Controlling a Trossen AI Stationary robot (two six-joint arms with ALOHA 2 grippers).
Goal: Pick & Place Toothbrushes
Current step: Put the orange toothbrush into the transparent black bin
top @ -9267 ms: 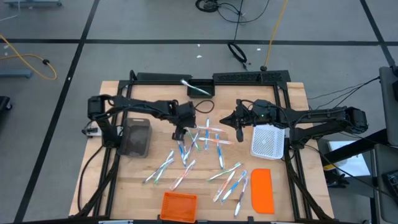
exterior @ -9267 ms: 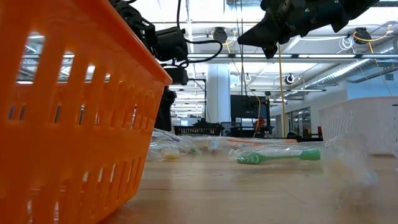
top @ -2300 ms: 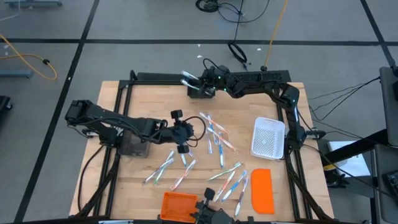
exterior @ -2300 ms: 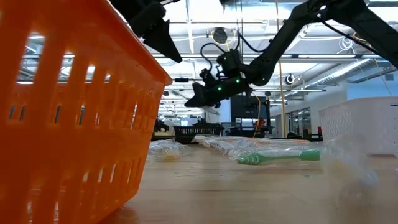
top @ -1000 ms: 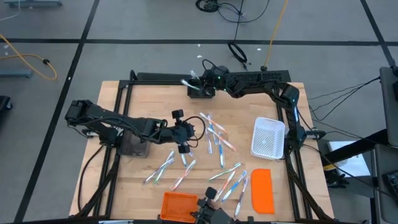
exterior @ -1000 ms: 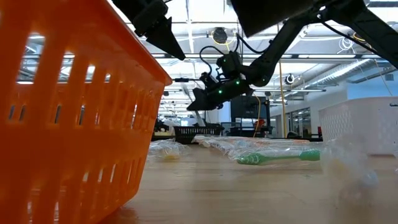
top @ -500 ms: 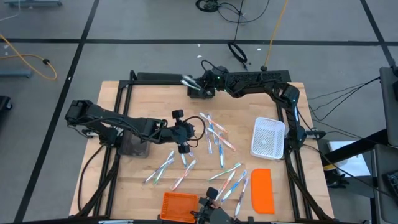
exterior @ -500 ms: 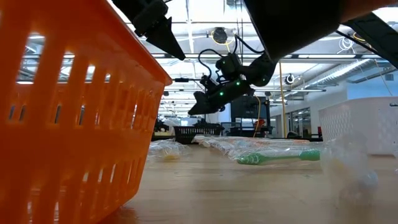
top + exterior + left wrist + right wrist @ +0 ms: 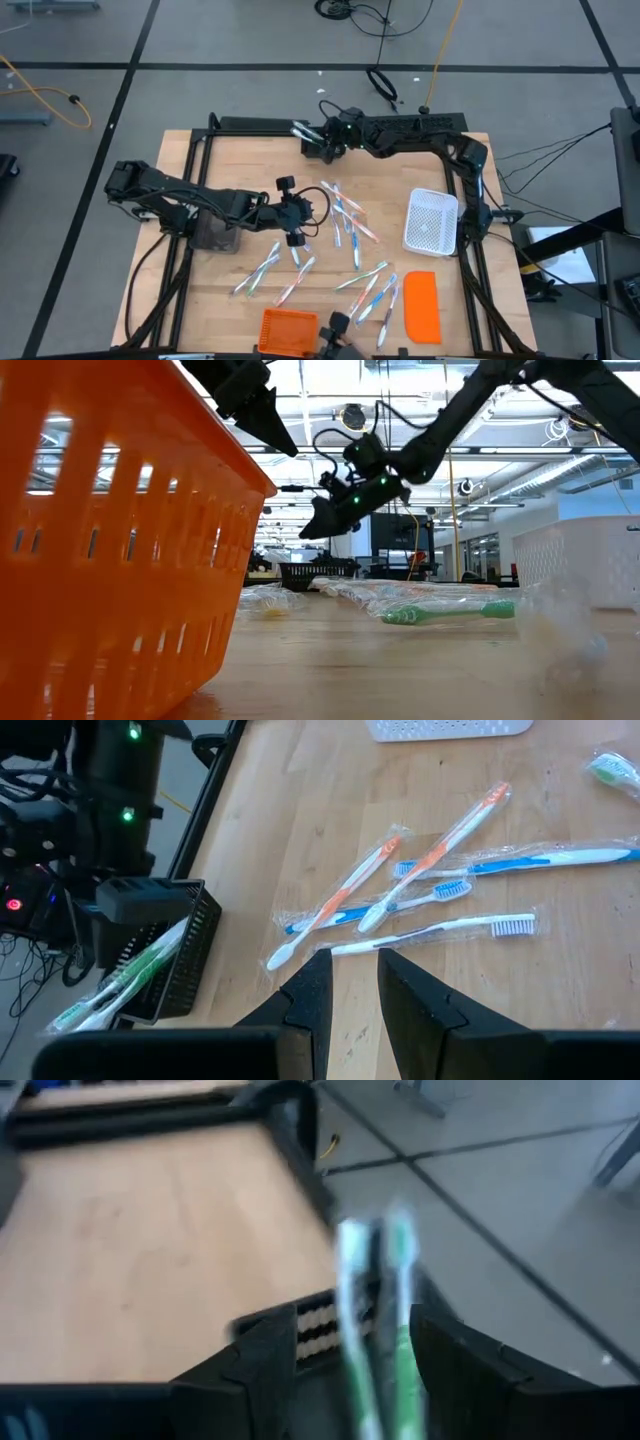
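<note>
Black mesh marks the small bin (image 9: 320, 144) at the far edge of the desk (image 9: 240, 180), and everything here is best placed from it. The right gripper (image 9: 330, 139) hangs just over the bin, arm stretched along the back rail. In its wrist view a green brush (image 9: 400, 1320) and a pale one stand between the jaws above the bin's rim; the jaws are open, not clenched on them, and the sticks are already resting in the bin. A few brushes (image 9: 120, 982) lean out of the bin's open top, as the left wrist view shows.

The left gripper (image 9: 292, 214) sits well toward the near side from the bin, over the main scatter. Its jaws stand released with a narrow gap, empty, pointing at a white brush (image 9: 432, 931) lying just beyond their tips, with orange (image 9: 345, 890) and blue (image 9: 545, 858) ones beside it.

By my judgement the job is early: only a handful are in the bin, while most toothbrushes (image 9: 345, 225) lie loose on the wood, one cluster near the left gripper and another group (image 9: 372, 292) farther toward the near edge, beside the orange lid (image 9: 421, 306). The white basket (image 9: 432, 222) and orange basket (image 9: 288, 330) appear to hold none, though the orange one's inside is hard to read.
</note>
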